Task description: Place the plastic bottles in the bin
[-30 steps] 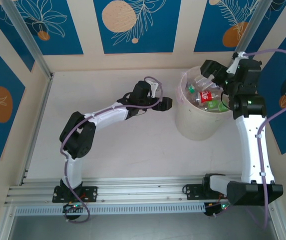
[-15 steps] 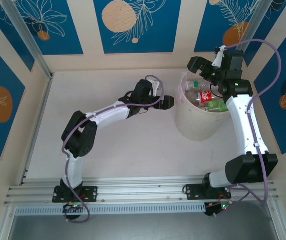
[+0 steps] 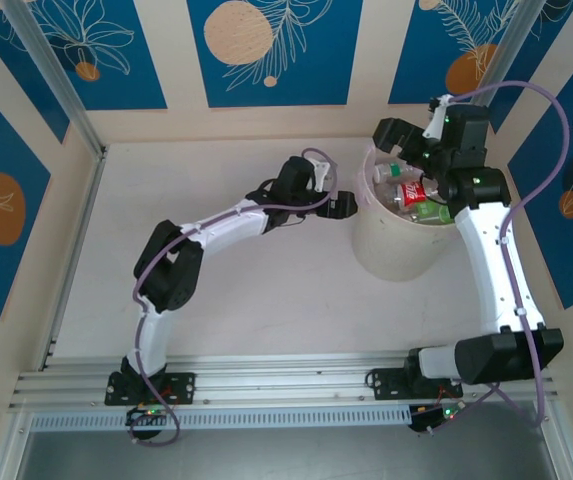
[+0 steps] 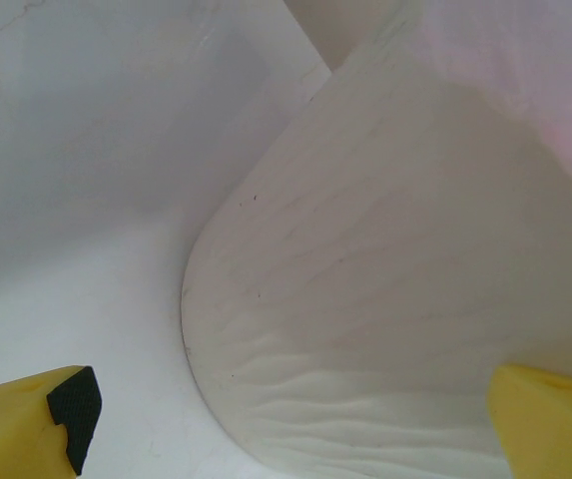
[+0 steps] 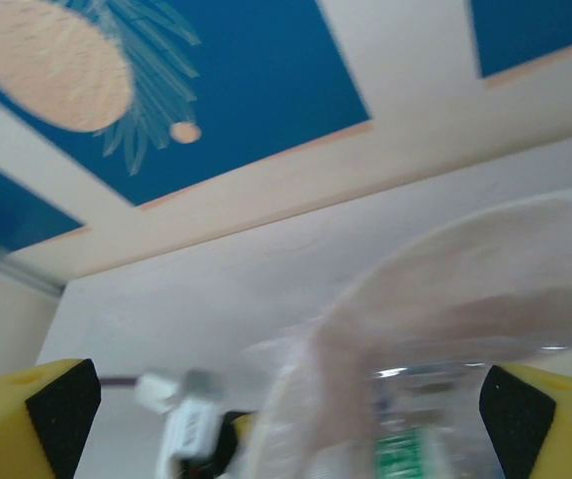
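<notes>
Left gripper [image 3: 343, 207], spread and empty, is brought closer to the bin [image 3: 406, 255] wall, right gripper [image 3: 401, 143], likewise spread empty, is moved left over its far rim, plastic bottles [image 3: 411, 192] left inside.

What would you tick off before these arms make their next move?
1. Left gripper open and empty: ok.
2. Right gripper open, over the bin: ok.
3. Bottles lying inside the bin: ok.
4. Bin upright on the table: ok.
5. Gap between left gripper and bin wall: cannot tell, they are very close.
</notes>
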`<state>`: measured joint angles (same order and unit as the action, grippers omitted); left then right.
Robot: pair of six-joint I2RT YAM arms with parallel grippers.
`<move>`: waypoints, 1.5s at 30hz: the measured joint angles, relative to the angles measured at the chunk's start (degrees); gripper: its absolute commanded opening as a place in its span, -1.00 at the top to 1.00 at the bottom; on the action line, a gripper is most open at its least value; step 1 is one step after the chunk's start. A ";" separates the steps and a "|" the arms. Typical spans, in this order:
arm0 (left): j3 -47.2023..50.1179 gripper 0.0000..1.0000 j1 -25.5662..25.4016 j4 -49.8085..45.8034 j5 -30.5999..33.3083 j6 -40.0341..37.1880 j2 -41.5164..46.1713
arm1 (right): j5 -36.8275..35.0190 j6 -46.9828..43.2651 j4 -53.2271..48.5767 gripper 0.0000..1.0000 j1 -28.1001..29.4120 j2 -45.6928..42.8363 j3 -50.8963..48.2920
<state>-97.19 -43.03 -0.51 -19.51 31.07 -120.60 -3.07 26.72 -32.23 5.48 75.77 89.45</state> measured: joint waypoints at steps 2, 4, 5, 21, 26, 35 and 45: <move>-2.67 -1.00 -0.22 -0.85 -0.44 -0.11 -1.51 | 0.02 -0.46 1.01 -0.99 3.10 -1.42 0.00; -3.26 -1.00 -0.44 -0.94 -0.59 -0.15 -2.01 | 0.04 -0.76 2.23 -0.99 5.68 -2.27 0.04; -3.08 -1.00 -0.55 -0.98 -0.52 -0.15 -2.01 | 0.04 -0.92 2.91 -0.99 6.95 -2.51 0.04; 38.42 -1.00 10.12 7.28 25.07 1.60 37.24 | 1.64 -4.59 17.75 -0.99 23.96 7.54 -6.49; 46.36 -1.00 16.46 5.16 35.63 0.66 46.93 | 1.81 -11.50 18.56 -0.99 26.75 15.10 -9.49; 58.84 -1.00 27.63 4.00 50.12 -7.06 53.77 | -1.42 -17.84 18.47 -0.99 23.96 24.50 -14.45; 64.35 -1.00 36.54 10.82 50.05 -18.23 45.29 | -6.32 -22.36 17.97 -0.99 16.26 24.20 -18.45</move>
<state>-32.84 -6.48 10.31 30.55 12.84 -75.31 -9.39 4.36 -14.26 21.74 99.96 71.00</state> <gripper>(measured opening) 0.998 0.995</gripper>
